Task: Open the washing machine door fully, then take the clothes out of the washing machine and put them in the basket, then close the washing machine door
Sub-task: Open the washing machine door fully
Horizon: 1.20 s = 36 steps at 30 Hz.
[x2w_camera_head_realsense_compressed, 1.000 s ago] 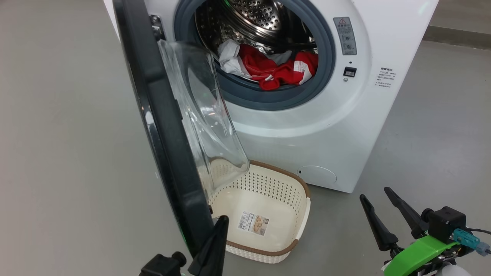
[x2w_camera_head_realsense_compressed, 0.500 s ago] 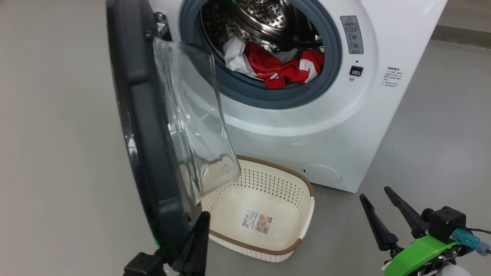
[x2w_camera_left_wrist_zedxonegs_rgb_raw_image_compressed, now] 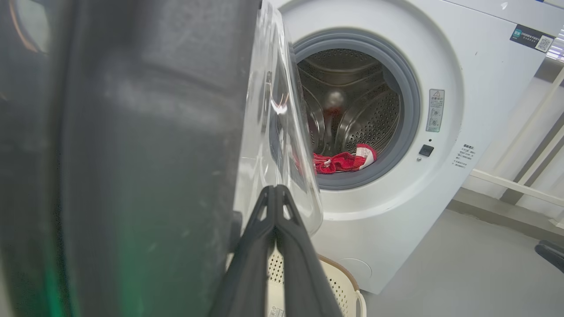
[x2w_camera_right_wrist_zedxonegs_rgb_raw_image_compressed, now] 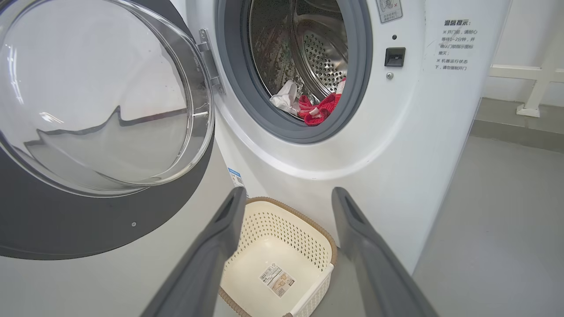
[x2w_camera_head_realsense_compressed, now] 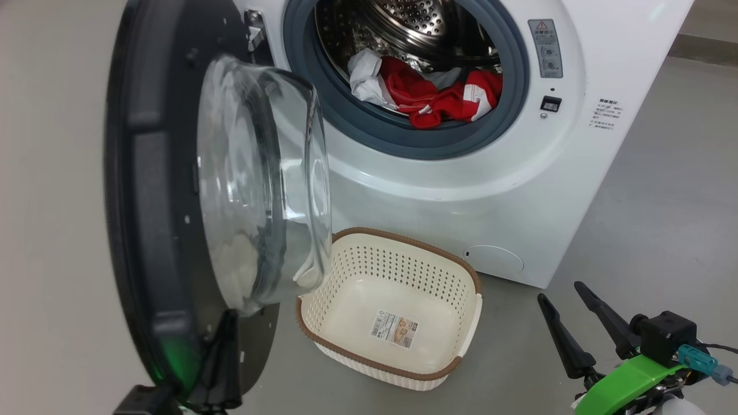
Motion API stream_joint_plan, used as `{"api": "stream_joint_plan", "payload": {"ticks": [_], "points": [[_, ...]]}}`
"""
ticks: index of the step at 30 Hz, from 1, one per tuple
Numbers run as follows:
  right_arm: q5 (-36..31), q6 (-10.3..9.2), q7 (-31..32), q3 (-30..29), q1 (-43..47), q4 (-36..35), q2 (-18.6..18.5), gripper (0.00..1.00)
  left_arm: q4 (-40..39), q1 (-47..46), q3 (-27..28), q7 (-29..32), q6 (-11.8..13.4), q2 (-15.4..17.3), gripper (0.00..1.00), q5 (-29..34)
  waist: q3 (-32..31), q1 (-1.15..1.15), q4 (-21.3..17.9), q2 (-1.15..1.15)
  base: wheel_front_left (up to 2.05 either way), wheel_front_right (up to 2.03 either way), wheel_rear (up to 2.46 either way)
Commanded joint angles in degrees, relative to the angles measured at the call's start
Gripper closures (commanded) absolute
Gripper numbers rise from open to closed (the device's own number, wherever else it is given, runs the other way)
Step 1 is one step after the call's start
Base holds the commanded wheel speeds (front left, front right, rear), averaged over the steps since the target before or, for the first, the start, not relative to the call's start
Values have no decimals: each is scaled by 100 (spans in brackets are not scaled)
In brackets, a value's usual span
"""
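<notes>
The washing machine (x2w_camera_head_realsense_compressed: 461,196) stands with its round black-rimmed door (x2w_camera_head_realsense_compressed: 144,173) swung out to the left, glass bowl facing the drum. Red and white clothes (x2w_camera_head_realsense_compressed: 432,95) lie in the drum's mouth, also seen as the clothes (x2w_camera_right_wrist_zedxonegs_rgb_raw_image_compressed: 315,110). The cream basket (x2w_camera_head_realsense_compressed: 398,236) sits empty on the floor below the opening. My left gripper (x2w_camera_head_realsense_compressed: 230,316) is shut, its fingers together against the lower inside of the door (x2w_camera_left_wrist_zedxonegs_rgb_raw_image_compressed: 132,154); the fingertips meet at the left gripper (x2w_camera_left_wrist_zedxonegs_rgb_raw_image_compressed: 275,189). My right gripper (x2w_camera_head_realsense_compressed: 560,291) hangs open at the lower right, holding nothing, and frames the basket (x2w_camera_right_wrist_zedxonegs_rgb_raw_image_compressed: 282,204).
Grey floor (x2w_camera_head_realsense_compressed: 651,190) runs around the machine on both sides. A white railing (x2w_camera_right_wrist_zedxonegs_rgb_raw_image_compressed: 528,75) and a low step stand behind the machine's right side. A paper label (x2w_camera_head_realsense_compressed: 395,329) lies on the basket's bottom.
The door has swung wider open to the left, showing more of its inner face. My shut left gripper has moved left with it. The head view has shifted slightly; the right gripper holds still.
</notes>
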Motion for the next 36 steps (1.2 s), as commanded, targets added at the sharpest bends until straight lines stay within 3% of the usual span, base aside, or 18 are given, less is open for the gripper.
{"api": "stream_joint_plan", "payload": {"ticks": [1,18,36], "points": [[-72,37,-68,118,-125,-135,-103,0,-137,-103,377,-29,18,51,100,81,-1,0,2,0,0,0,0],[-70,37,-68,221,-297,-171,-225,0,294,-611,1932,-29,-212,57,100,570,280,0,-114,0,0,0,0],[-53,37,-68,320,-458,-180,-355,0,848,-1201,3338,-29,-400,309,100,954,500,0,-233,0,0,0,0]]}}
